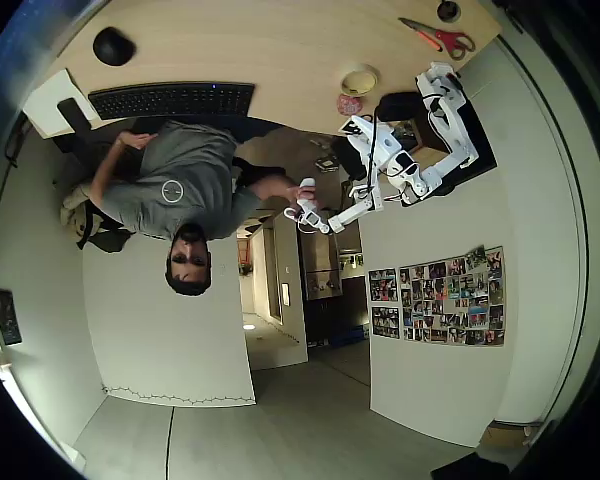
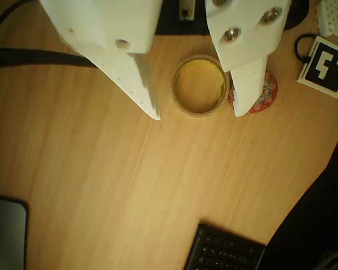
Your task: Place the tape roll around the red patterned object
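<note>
Claw [image 2: 197, 115] spread wide and empty, I hang above the desk [image 2: 101, 185] with the tape roll [image 2: 200, 85] lying flat between my fingertips, nearer the right one in the wrist view, the red patterned object [image 2: 268, 93] touching its right rim.

One tape roll [image 2: 199, 85], one red patterned object [image 2: 268, 93], one keyboard [image 1: 171, 99].

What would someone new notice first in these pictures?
In the wrist view, the open white gripper hangs over the wooden desk, its fingers straddling the yellow tape roll. The red patterned object sits right beside the roll, partly behind one finger. A keyboard shows at the bottom edge.
</note>
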{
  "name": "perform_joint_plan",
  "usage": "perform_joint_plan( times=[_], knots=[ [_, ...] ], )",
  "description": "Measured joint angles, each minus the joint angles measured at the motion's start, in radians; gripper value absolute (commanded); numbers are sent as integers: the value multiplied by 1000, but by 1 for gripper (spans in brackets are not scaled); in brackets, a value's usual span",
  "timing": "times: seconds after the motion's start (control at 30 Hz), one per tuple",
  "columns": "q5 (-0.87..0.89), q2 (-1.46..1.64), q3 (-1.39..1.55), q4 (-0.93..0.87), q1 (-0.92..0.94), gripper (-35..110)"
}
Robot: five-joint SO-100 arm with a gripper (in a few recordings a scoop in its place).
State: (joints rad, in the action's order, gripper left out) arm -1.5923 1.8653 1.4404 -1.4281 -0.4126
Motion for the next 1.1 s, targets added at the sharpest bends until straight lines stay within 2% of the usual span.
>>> perform_joint_plan(
  times=[0.07, 0.2, 0.3, 0.6, 0.8, 0.93, 1.1],
  knots=[
    [20, -8, 6, 12, -17, 33],
    [137, -275, 141, 301, -183, 33],
    [152, -373, 170, 368, -222, 33],
    [183, -364, 232, 382, -201, 34],
    [189, -258, 316, 341, -81, 33],
    [169, -163, 419, 285, 11, 32],
    [147, -20, 607, 339, 18, 33]
  ],
)
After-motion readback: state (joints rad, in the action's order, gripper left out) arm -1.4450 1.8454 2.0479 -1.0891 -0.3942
